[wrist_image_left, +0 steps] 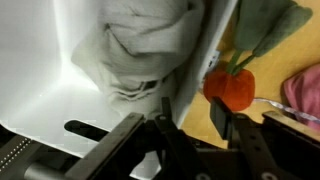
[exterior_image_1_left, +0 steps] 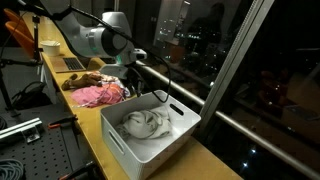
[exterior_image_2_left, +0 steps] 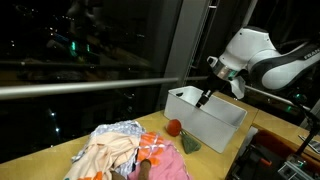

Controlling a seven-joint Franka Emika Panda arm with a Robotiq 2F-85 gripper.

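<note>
Grey crumpled cloth [wrist_image_left: 150,45] lies in white plastic bin [wrist_image_left: 40,70], just ahead of and below gripper [wrist_image_left: 190,130], jaws spread, holding nothing.

We note grey cloth [wrist_image_left: 150,45] cut off by wrist view's top edge; pink garment [wrist_image_left: 306,90] clipped at right edge. In exterior view gripper [exterior_image_2_left: 205,98] small, dark, jaws' gap unreadable there; bin [exterior_image_2_left: 212,125] wall hides contents.
</note>
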